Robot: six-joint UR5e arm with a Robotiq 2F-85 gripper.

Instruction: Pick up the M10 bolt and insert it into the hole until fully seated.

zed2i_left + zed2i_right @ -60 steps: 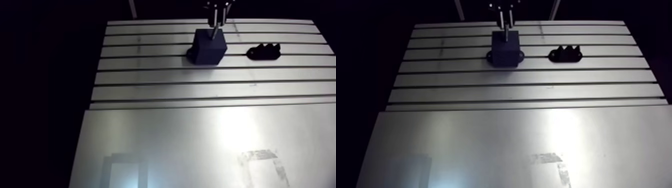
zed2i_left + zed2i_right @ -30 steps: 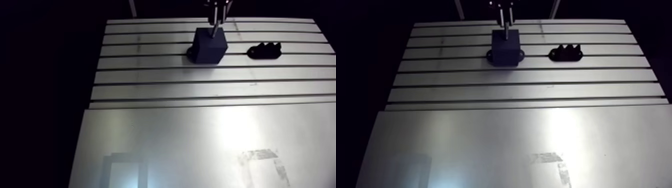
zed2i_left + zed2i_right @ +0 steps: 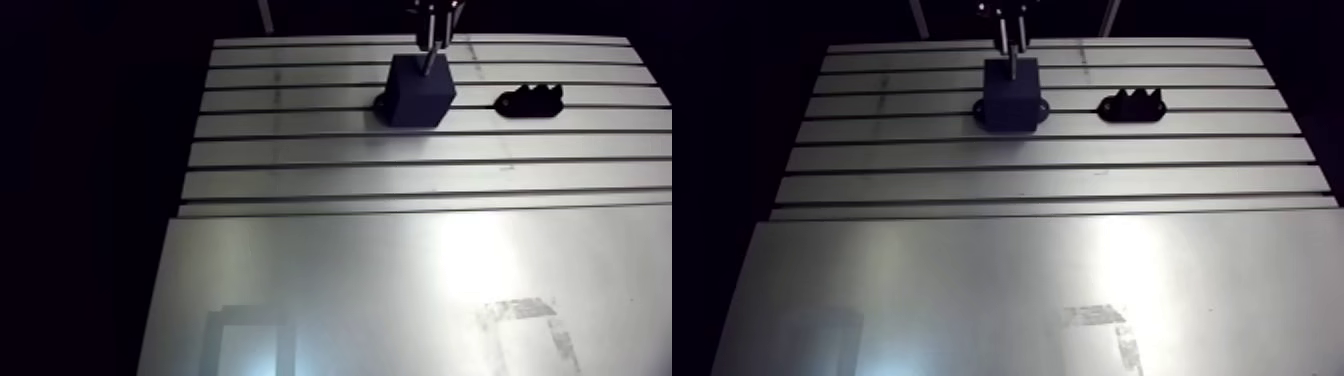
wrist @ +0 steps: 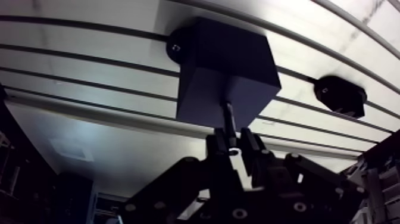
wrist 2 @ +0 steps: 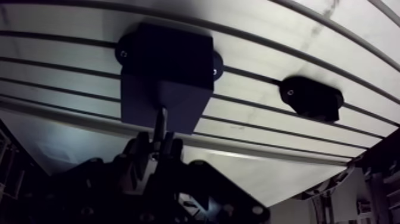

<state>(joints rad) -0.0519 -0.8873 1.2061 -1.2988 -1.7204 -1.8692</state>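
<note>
A dark square block [image 3: 418, 92] with two mounting ears is fixed on the slotted table [image 3: 400, 180] near its far edge. My gripper [image 4: 230, 142] hangs straight above the block and is shut on the M10 bolt [image 4: 228, 118]. The bolt's thin shank points down from between the fingertips, and its tip meets the block's [image 4: 226, 71] top face. The hole is hidden behind the shank. In the arm view the gripper [image 3: 432, 20] comes down from the top edge, with the bolt [image 3: 429, 60] reaching the block's top.
A low black holder [image 3: 528, 101] with a notched top lies on the table to the right of the block, in the same slot row; the wrist view shows this holder [image 4: 339, 95] beside the block. A smooth metal plate [image 3: 400, 290] covers the near half of the table.
The whole picture has shifted slightly, so the camera moved a little. The gripper and bolt stay over the block with no clear move of their own.
</note>
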